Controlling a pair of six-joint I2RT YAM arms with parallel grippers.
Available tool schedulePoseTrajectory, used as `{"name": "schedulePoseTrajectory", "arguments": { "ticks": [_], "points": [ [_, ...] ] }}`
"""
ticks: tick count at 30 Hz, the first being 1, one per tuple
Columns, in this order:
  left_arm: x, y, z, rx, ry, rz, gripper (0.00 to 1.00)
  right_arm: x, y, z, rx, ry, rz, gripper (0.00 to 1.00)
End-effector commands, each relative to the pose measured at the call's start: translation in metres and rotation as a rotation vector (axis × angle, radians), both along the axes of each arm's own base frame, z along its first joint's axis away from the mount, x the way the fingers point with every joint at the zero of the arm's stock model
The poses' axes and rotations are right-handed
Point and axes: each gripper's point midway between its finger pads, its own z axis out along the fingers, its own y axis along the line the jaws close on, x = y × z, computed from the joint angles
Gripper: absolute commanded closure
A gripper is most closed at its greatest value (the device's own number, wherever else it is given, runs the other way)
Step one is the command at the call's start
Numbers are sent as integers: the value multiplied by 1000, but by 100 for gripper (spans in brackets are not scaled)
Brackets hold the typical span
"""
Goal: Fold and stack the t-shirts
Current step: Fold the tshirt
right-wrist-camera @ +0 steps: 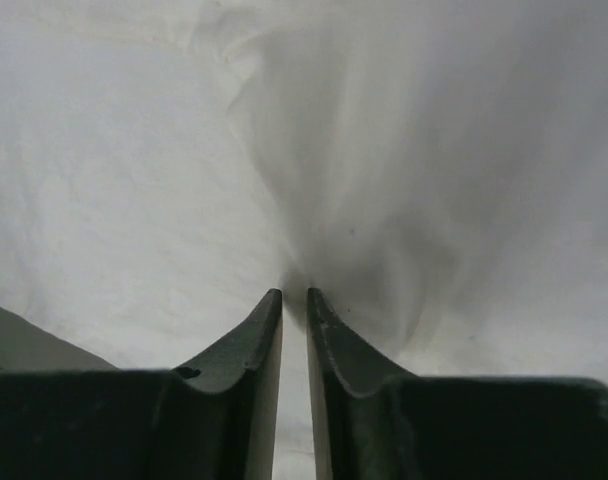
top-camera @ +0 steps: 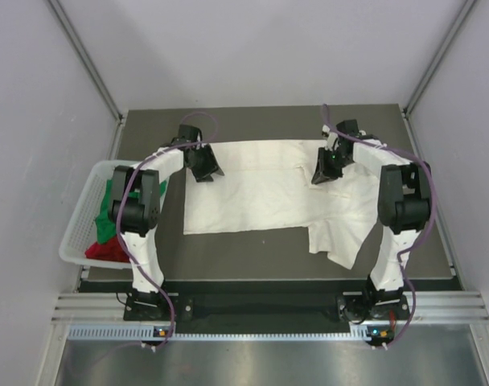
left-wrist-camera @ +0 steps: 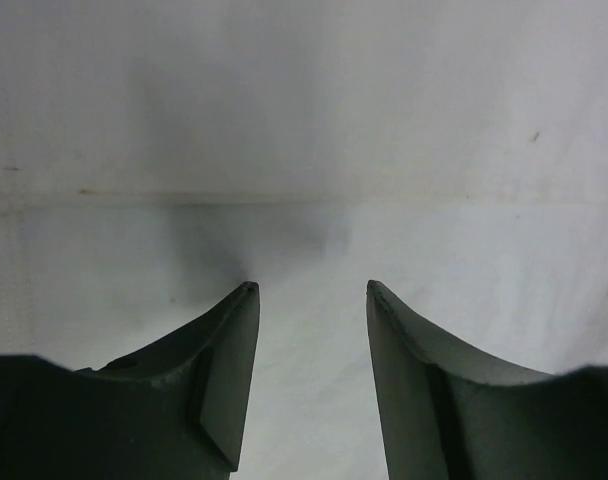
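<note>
Top external view: I'm seeing the cream-white t-shirt point(top-camera: 260, 193) lying spread out on the dark table point(top-camera: 252, 261), mostly flat, with a rumpled flap hanging toward the near right corner. Both arms are reaching over to its far edge. Left gripper point(top-camera: 203, 172) is sitting over the far left part of the shirt, right gripper point(top-camera: 326, 174) over the far right part.

Left wrist view: I'm looking at fingers spread well apart, nothing between them, just flat white cloth with a faint seam line running across beyond the tips. Released, not grasping.

Right wrist view: fingers are standing almost together, only a thin slit between them, and cloth folds are puckering in toward the tips. I'm reading that as opening, not pinching the cream-white t-shirt.

White mesh basket point(top-camera: 77, 221) is sitting at the left edge of the table, beside the left arm. Green t-shirt point(top-camera: 108, 211) and red t-shirt point(top-camera: 108, 253) are lying bunched inside it, red nearer me.
</note>
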Motion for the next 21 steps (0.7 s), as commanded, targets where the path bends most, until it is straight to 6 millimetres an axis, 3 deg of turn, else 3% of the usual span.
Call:
{"name": "schedulePoseTrajectory", "arguments": {
  "ticks": [1,3,7,9,11,14,21],
  "points": [
    [26,1,19,13,-103,4,48,-7,4,3,31,3,10,81],
    [32,1,23,14,-127,1,47,-5,-9,5,-60,-22,-18,72],
    [47,-4,31,-3,-172,-6,47,15,-17,55,-210,-246,-45,69],
    [54,-7,33,-21,-189,-6,47,26,-17,68,-321,-332,-55,70],
    [63,-8,31,-17,-203,1,47,38,-41,65,-452,-334,-162,69],
    [72,-3,23,15,-196,10,47,54,-77,70,-516,-321,-335,61],
    [78,6,-6,81,-144,21,48,84,-123,67,-318,-318,-535,51]
  ]
}}
